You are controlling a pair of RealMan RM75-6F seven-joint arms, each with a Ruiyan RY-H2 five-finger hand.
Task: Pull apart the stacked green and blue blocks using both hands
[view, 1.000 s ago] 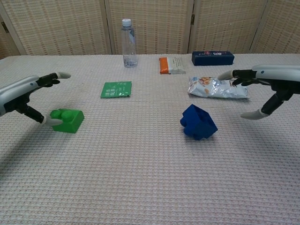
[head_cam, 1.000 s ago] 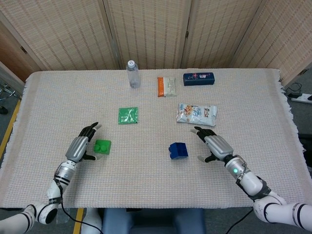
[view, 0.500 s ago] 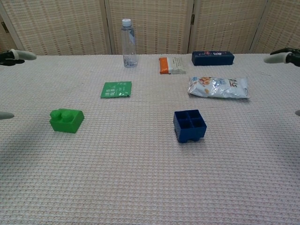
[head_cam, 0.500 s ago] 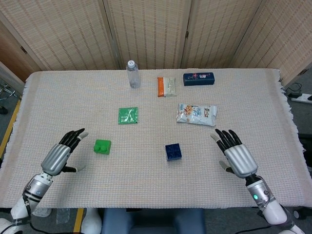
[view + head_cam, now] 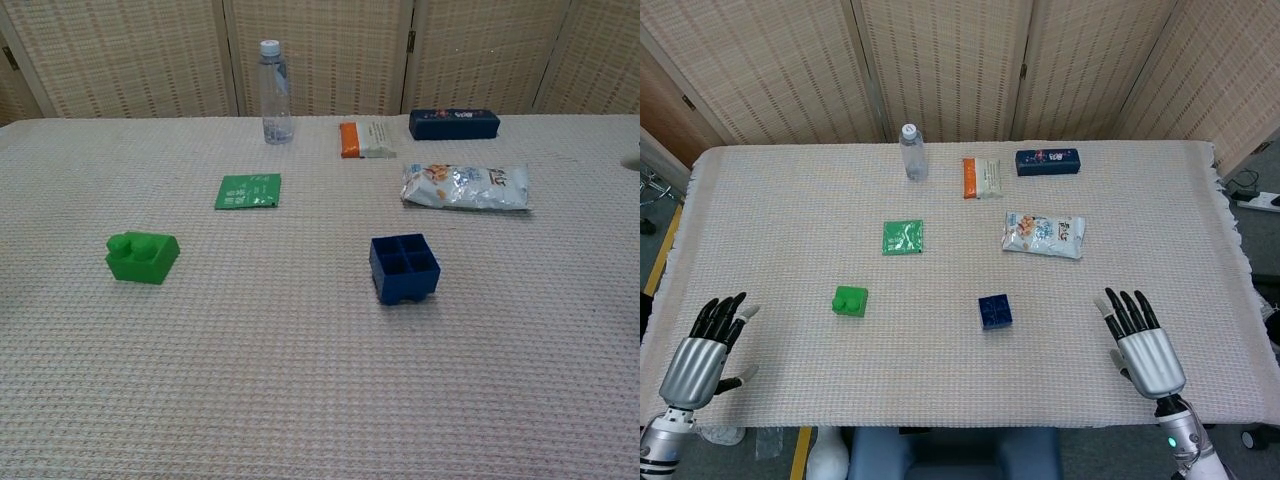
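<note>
The green block (image 5: 850, 300) (image 5: 143, 257) lies studs-up on the table's left side. The blue block (image 5: 994, 310) (image 5: 404, 268) sits well to its right, hollow underside facing up. The two blocks are apart. My left hand (image 5: 702, 352) hovers at the near left edge, fingers spread, holding nothing. At the near right edge my right hand (image 5: 1143, 350) is likewise spread and empty. Both hands are far from the blocks and fall outside the chest view.
A water bottle (image 5: 912, 152), a green packet (image 5: 902, 237), an orange-and-white packet (image 5: 982, 177), a dark blue box (image 5: 1047, 161) and a snack bag (image 5: 1043, 233) lie across the far half of the woven tablecloth (image 5: 940, 370).
Both hands have let go of the blocks and drawn back toward the near table edge. The blue block tipped and settled with its hollow side up. The green block stayed put.
</note>
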